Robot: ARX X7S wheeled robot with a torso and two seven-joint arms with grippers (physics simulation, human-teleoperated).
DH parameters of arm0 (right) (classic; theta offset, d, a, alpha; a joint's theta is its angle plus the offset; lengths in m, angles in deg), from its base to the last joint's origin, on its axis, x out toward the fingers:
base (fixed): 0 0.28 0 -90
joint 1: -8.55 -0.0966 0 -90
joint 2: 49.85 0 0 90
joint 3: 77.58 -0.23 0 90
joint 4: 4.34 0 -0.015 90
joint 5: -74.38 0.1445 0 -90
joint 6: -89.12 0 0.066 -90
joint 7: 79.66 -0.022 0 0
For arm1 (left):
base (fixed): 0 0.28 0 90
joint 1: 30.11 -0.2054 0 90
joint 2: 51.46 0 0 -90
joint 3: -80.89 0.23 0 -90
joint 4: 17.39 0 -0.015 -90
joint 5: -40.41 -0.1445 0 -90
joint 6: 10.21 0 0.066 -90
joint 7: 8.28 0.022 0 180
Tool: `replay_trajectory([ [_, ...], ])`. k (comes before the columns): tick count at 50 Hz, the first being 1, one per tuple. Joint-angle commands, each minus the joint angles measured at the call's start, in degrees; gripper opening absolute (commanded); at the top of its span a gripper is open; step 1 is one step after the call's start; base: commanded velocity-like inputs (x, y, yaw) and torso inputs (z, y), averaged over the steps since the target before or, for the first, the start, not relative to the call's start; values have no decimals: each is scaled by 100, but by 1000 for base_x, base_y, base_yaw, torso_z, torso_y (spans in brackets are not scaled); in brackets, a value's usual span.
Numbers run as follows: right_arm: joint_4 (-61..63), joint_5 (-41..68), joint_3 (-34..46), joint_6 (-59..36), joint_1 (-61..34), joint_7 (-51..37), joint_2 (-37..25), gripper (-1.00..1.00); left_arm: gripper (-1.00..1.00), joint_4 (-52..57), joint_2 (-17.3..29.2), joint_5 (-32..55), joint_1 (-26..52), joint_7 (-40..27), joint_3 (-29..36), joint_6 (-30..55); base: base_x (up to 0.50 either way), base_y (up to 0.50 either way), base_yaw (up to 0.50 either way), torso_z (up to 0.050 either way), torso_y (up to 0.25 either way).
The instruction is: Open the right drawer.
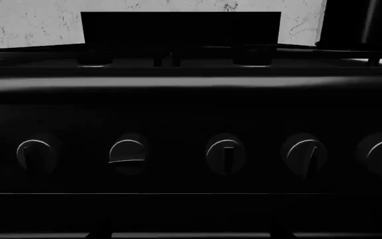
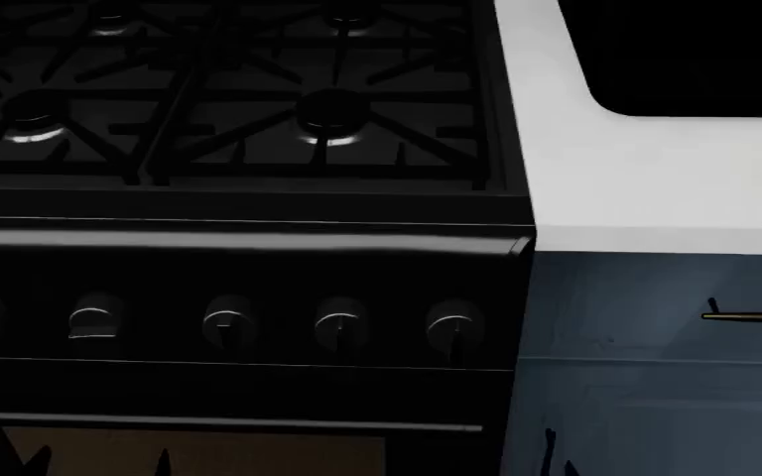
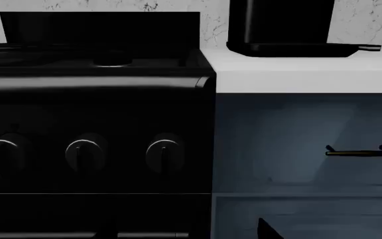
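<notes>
From my head camera I look down on a black stove [image 2: 242,258] with grates over its burners and a row of round knobs [image 2: 338,322] across its front. To its right runs a white countertop [image 2: 646,188], with a black appliance [image 2: 679,59] standing on it at the upper right. Under that counter sits the right drawer [image 2: 653,307], blue-grey and closed flush — its brass bar handle [image 2: 752,316] shows only partly at the picture's edge. The fingertips of both my grippers show at the bottom edge here.

My left wrist camera faces the stove front [image 1: 191,109] squarely: five knobs [image 1: 226,154] in a line, the marbled wall [image 1: 32,25] behind.

My right wrist camera catches three knobs [image 3: 85,152], the counter [image 3: 304,74], and the drawer [image 3: 290,144] with its handle [image 3: 363,152] on two dark posts, well apart from me. I find no brand, label or writing readable anywhere. My fingertips appear at the bottom of each view, and they stand wide apart on both grippers.
</notes>
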Motion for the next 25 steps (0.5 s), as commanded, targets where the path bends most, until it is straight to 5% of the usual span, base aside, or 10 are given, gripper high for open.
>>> replay_trajectory([
  [1, 0, 54, 72, 0, 0, -72, -54, 100, 100, -24, 116, 116, 20, -143, 143, 0, 0, 0, 0, 0, 0],
  [25, 23, 443, 385, 65, -2, -461, -362, 100, 100, -33, 396, 304, 48, -538, 447, 139, 0, 0, 0, 0, 0],
])
